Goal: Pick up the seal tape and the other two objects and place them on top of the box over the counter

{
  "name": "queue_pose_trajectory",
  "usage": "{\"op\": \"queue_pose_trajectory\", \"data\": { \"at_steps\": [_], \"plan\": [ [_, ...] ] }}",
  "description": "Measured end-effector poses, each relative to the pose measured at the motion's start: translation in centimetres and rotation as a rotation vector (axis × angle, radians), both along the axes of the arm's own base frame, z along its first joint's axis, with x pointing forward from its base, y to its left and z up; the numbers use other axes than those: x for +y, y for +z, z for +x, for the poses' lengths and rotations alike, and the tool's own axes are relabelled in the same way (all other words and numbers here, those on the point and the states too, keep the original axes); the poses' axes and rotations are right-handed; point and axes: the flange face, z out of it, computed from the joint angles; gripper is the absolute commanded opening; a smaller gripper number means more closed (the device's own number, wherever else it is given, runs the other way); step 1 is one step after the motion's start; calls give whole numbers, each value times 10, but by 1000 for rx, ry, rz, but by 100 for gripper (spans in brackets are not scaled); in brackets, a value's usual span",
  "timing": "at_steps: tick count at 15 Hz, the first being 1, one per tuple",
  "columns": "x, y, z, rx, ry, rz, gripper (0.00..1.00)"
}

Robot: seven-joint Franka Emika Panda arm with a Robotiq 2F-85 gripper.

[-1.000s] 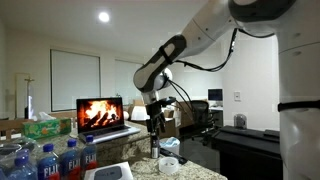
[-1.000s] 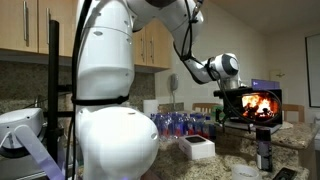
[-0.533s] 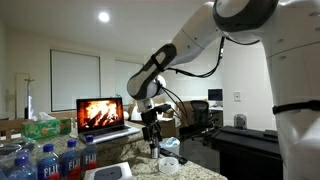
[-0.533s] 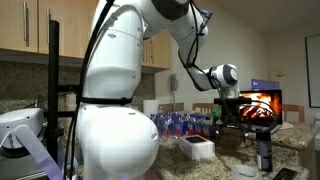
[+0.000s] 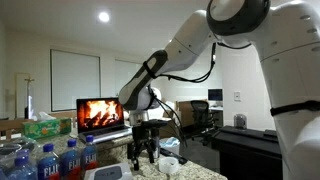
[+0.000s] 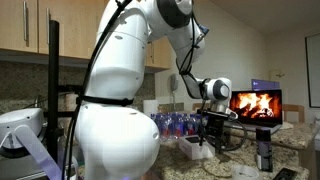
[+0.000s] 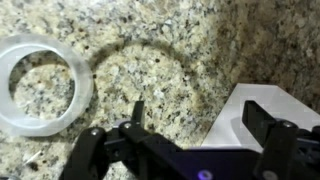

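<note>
The gripper (image 7: 198, 110) hovers low over the granite bench (image 7: 170, 45), jaws spread and empty. The seal tape (image 7: 82, 88) lies flat beside them, near the box (image 7: 230, 115). Probably the reach: next, centre over the roll and close.

The speckled counter (image 7: 180, 60) carries the seal tape (image 7: 83, 90), the box (image 7: 228, 125) and water bottles (image 5: 45, 160).

1. A home kitchen: wooden wall cabinets (image 6: 25, 35) hang above a speckled granite surface (image 7: 170, 70).
2. Bottled water (image 5: 45, 160), a green tissue box (image 5: 45, 127) and an open laptop (image 5: 100, 113) stand on it.
</note>
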Motion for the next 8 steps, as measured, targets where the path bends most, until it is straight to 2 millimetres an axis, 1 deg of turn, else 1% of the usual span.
{"op": "queue_pose_trajectory", "data": {
  "at_steps": [2, 4, 6, 8],
  "plan": [
    [-2, -15, -3, -4, -99, 18, 100],
    [-9, -22, -6, -20, -185, 21, 100],
    [-19, -19, -9, -37, -242, 8, 100],
    [-31, -4, -13, -66, -269, -15, 100]
  ]
}}
